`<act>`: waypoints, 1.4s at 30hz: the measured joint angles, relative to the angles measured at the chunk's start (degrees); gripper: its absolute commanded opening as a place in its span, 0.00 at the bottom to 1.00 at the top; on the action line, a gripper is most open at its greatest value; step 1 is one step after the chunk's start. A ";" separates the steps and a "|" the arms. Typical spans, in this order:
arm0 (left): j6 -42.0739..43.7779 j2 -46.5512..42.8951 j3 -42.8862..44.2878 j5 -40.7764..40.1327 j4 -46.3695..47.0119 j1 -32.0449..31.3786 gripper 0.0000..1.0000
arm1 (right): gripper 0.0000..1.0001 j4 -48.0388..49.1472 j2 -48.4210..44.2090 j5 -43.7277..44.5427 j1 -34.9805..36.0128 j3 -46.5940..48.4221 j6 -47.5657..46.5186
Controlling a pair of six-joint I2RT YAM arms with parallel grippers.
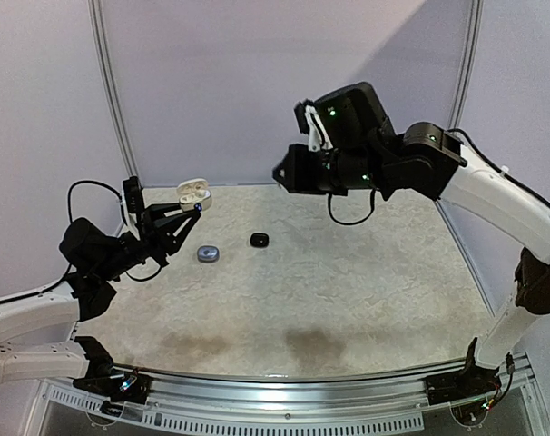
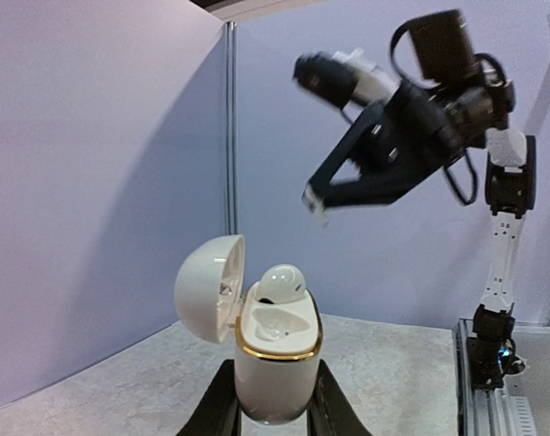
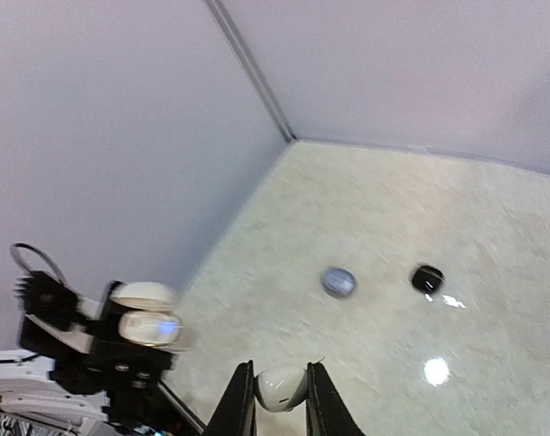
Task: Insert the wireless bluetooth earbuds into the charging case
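Observation:
My left gripper [image 1: 191, 203] is shut on a white charging case [image 1: 194, 192] with a gold rim and holds it upright above the table's left side. In the left wrist view the case [image 2: 277, 363] stands between my fingers, lid hinged open to the left. One white earbud [image 2: 280, 282] sits in its far slot and the near slot is empty. My right gripper [image 1: 279, 174] hangs high over the back of the table, to the right of the case. In the right wrist view it is shut on a second white earbud [image 3: 281, 389]. The case [image 3: 148, 325] shows at lower left, blurred.
A small blue-grey round object [image 1: 208, 253] and a small black one [image 1: 259, 240] lie on the speckled table [image 1: 348, 291]; both show in the right wrist view [image 3: 338, 282], [image 3: 427, 279]. I cannot tell what they are. Purple walls close in the left, back and right.

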 measured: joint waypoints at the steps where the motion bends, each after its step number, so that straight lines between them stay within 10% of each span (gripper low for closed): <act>1: 0.57 0.24 0.07 -0.68 0.15 0.00 0.00 | 0.00 4.87 -0.59 1.01 1.90 -0.28 -2.01; 16: 6.21 1.57 0.52 -5.70 2.51 0.00 0.00 | 0.00 49.59 9.94 -1.11 10.95 -4.22 -26.77; 42: 5.73 2.14 0.90 -5.99 3.87 0.02 0.00 | 0.00 51.78 12.72 0.50 8.81 -7.26 -26.16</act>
